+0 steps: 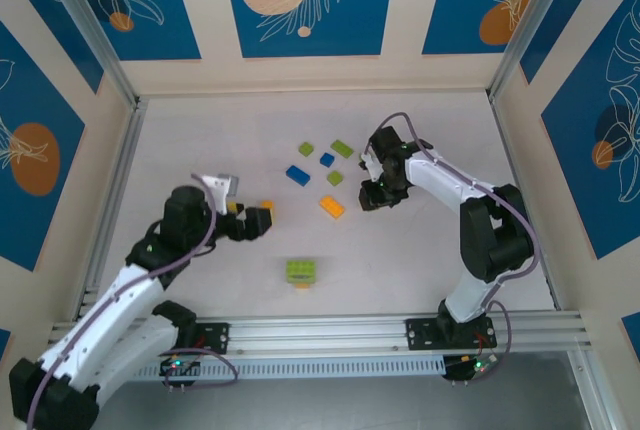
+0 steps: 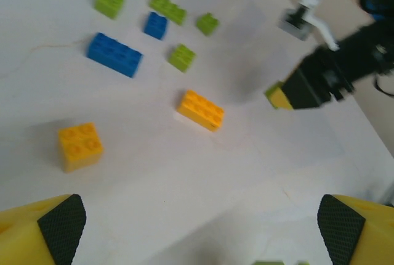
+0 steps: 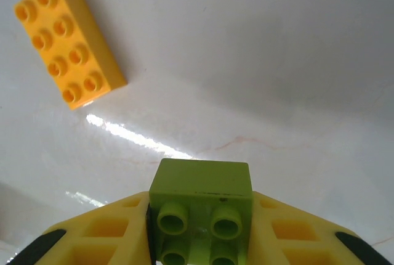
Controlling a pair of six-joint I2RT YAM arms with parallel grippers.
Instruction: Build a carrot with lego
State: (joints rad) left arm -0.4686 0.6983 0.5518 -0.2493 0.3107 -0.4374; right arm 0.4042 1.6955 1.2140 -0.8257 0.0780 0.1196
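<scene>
My right gripper [image 3: 202, 225] is shut on a lime green 2x2 lego brick [image 3: 202, 206], held just above the table. In the top view this gripper [image 1: 372, 196] hangs right of an orange 2x4 brick [image 1: 331, 207] [image 3: 68, 42]. My left gripper [image 1: 250, 216] [image 2: 200, 231] is open wide with nothing between its fingers. A small orange brick [image 1: 266, 206] [image 2: 80, 146] lies just beyond its left finger. Farther back lie a long blue brick [image 2: 114, 54], a small blue brick [image 2: 156, 24] and several lime green bricks [image 2: 168, 8]. A green clump with orange under it [image 1: 301, 271] sits nearer the bases.
Aluminium rails [image 1: 320, 330] run along the near edge, and patterned walls [image 1: 300, 10] close the back and sides. The white table [image 1: 200, 140] is bare at the back left and the right front.
</scene>
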